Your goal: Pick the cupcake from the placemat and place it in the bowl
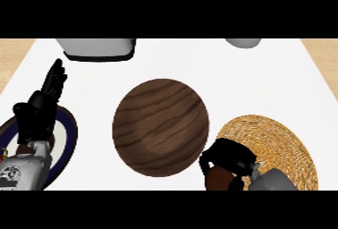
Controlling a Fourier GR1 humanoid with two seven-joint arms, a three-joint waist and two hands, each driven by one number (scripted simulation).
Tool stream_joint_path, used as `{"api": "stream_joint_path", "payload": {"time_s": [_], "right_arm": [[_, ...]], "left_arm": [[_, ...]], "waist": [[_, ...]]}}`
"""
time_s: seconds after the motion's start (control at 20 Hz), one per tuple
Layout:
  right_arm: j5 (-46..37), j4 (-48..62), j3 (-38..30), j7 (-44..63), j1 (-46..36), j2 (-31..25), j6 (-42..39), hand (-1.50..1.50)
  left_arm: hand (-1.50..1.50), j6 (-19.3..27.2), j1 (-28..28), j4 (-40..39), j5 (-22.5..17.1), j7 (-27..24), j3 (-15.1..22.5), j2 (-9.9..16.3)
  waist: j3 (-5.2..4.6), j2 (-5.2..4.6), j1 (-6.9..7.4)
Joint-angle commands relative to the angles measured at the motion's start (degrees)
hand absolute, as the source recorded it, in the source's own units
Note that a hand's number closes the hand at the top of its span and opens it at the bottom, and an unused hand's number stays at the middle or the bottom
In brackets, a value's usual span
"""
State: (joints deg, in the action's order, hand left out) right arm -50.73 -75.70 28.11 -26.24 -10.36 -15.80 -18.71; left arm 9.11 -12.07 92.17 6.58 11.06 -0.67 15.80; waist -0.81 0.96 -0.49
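No legible txt, labels, brands, nos. or signs on anything.

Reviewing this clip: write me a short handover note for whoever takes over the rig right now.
Left hand: open, fingers up, resting at the left over a dark-rimmed plate.
Right hand: curled round a brown item, apparently the cupcake, at the left edge of the woven placemat.
Wooden bowl: centre of the counter, holding nothing.
Done: cupcake reached.
Left: grasp it, carry it left to the bowl and release.
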Motion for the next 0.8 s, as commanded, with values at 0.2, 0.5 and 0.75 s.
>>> {"api": "stream_joint_path", "payload": {"time_s": [0.2, 0.5, 0.75], "right_arm": [[-5.10, -4.96, 13.94, 22.36, 5.55, 15.44, 5.90, 1.50], [-0.79, -15.83, 24.07, 34.50, 13.72, 15.68, 19.22, 1.50], [-3.59, -23.27, 32.79, 45.17, 17.21, 15.76, 32.74, 1.50]], "left_arm": [[0.00, -0.33, -0.06, -0.14, 0.05, -0.10, 0.24, 0.06], [0.00, 0.29, 0.30, -1.17, 0.48, -0.46, -0.18, -0.01], [0.00, 0.61, 0.83, -1.12, 0.76, -0.15, -0.04, -0.28]], "waist": [[0.57, 0.58, 0.90], [0.90, 0.45, -0.97], [0.79, 0.79, -2.06]]}}
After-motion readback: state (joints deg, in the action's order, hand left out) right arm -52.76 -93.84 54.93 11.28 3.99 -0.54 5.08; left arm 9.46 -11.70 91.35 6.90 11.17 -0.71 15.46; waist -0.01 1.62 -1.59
